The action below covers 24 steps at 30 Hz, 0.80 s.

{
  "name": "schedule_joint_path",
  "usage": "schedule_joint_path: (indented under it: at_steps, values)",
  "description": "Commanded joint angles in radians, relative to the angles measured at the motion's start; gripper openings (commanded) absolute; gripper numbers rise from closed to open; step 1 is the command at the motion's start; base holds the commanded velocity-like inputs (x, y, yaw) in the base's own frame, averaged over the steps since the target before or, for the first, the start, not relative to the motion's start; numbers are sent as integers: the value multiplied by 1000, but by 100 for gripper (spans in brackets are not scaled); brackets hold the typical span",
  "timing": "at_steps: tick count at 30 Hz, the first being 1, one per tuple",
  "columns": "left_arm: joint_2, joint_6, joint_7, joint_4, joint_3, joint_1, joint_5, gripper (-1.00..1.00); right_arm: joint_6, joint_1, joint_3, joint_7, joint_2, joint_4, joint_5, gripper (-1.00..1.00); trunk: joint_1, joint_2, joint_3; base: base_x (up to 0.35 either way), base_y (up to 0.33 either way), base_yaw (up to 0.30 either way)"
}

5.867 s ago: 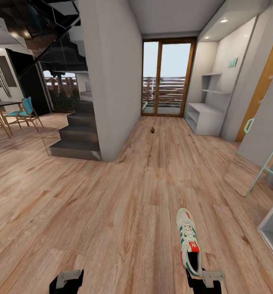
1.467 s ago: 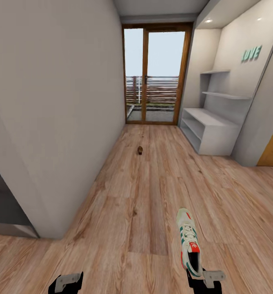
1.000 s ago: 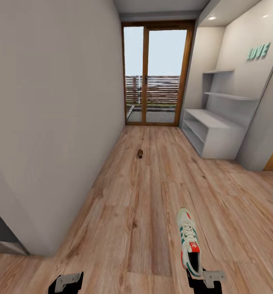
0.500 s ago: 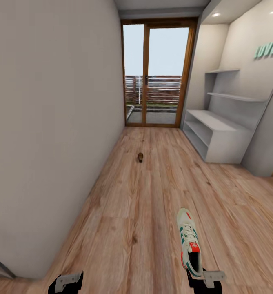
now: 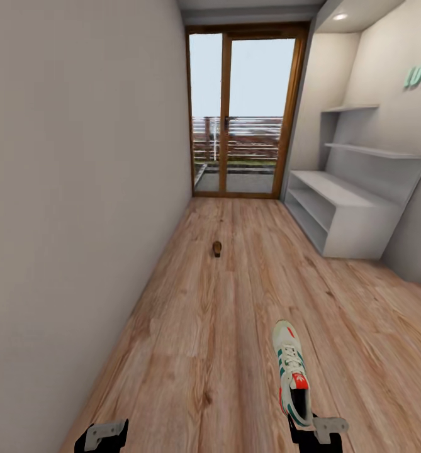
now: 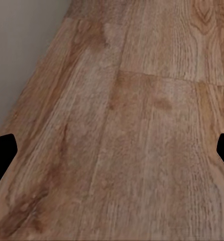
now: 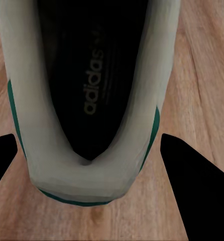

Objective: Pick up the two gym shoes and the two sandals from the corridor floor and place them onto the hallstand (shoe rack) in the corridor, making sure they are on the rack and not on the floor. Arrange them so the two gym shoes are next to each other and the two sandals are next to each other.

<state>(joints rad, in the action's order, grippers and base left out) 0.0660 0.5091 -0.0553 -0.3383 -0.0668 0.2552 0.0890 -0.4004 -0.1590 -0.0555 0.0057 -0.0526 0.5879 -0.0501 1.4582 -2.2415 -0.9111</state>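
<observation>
The hallstand (image 5: 352, 220) stands well ahead and to the right of the right gripper (image 5: 315, 434), against the right-hand wall: a low pale grey bench with two open shelf levels and two stepped wall shelves above it. Every level that shows is bare.

One gym shoe (image 5: 292, 372) is in sight, a white lace-up sneaker with green stripes and a red-orange tongue tag. It juts forward from the right gripper, toe pointing down the corridor, above the corridor floor (image 5: 210, 352). In the right wrist view the gym shoe (image 7: 89, 95) shows its dark inside with white lettering, heel end nearest the camera, a dark finger (image 7: 197, 186) at either side of the heel; the gripper is clamped on that heel.

The left gripper (image 5: 103, 435) hangs level with the right one, far to its left, over bare planks. In the left wrist view its fingertips (image 6: 1, 155) sit at opposite edges, spread wide with nothing between them.

One small dark brown object (image 5: 217, 248) lies on the floor far ahead, between the two grippers' lines and left of the hallstand; too small to identify.
</observation>
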Motion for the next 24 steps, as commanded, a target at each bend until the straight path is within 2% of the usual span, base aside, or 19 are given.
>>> schedule_joint_path:
  at_steps: [1, 24]
  values:
    - [0, 2, -6, 1, -1, 1, 9, 100, -3, -1, -3, 0, 0, 0, -5, -100, 0, 0, -1, 339, 0, 0]
    - [-1, 3, -6, 1, -1, 1, 9, 100, -3, -1, -3, 0, 0, 0, -5, -100, 0, 0, -1, 339, 0, 0]
